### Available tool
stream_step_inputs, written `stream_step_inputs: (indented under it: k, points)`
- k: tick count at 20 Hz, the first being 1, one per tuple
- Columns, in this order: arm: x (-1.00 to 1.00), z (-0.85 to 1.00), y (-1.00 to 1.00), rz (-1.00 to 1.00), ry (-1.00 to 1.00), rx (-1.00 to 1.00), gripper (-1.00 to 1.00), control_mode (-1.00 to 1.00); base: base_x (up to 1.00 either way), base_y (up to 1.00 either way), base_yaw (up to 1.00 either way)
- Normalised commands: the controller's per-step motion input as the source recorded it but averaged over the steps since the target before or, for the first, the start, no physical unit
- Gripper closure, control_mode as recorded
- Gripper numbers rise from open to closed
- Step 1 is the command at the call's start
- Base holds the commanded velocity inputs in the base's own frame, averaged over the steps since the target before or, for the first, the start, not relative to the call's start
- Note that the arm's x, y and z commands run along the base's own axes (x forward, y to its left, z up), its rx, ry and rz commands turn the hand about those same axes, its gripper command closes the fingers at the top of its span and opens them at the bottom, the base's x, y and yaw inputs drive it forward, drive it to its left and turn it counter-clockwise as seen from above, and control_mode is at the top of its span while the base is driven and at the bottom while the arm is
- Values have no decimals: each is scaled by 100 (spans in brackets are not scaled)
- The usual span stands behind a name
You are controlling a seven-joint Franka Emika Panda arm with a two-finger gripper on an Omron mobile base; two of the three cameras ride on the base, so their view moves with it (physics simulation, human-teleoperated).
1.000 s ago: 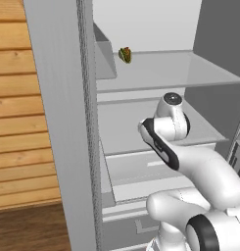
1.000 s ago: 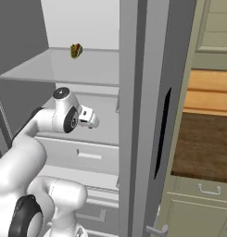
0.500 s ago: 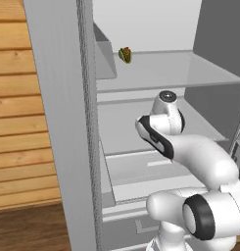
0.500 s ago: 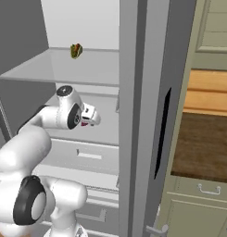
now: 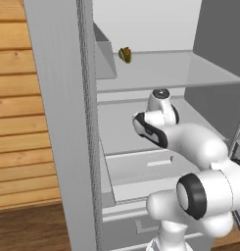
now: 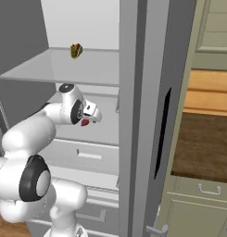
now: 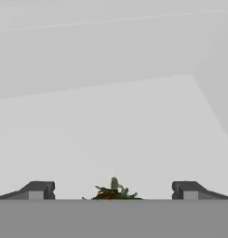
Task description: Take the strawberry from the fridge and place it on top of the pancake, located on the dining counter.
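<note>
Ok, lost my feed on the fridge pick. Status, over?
Gripper open, inside the fridge. Strawberry sits between the fingertips, not gripped yet. Taco on the shelf above, clear of the reach.

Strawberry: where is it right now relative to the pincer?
In the hand view the strawberry sits midway between the open pincer's two fingertips; in the right base view it shows red just below the hand, above the fridge's lower shelf.

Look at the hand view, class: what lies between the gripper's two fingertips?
The strawberry sits midway between the open gripper's fingertips, green top showing, on the bare white fridge shelf. Neither tip touches it.
</note>
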Motion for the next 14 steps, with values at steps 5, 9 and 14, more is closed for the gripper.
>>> stream_step_inputs:
  k: [5,9,14]
  points:
    - [21,-18,0,-5,3,0,-100,-100,0,0,0]
    - [1,-27,0,-2,3,0,-100,-100,0,0,0]
    - [0,-22,0,-1,1,0,-100,-100,0,0,0]
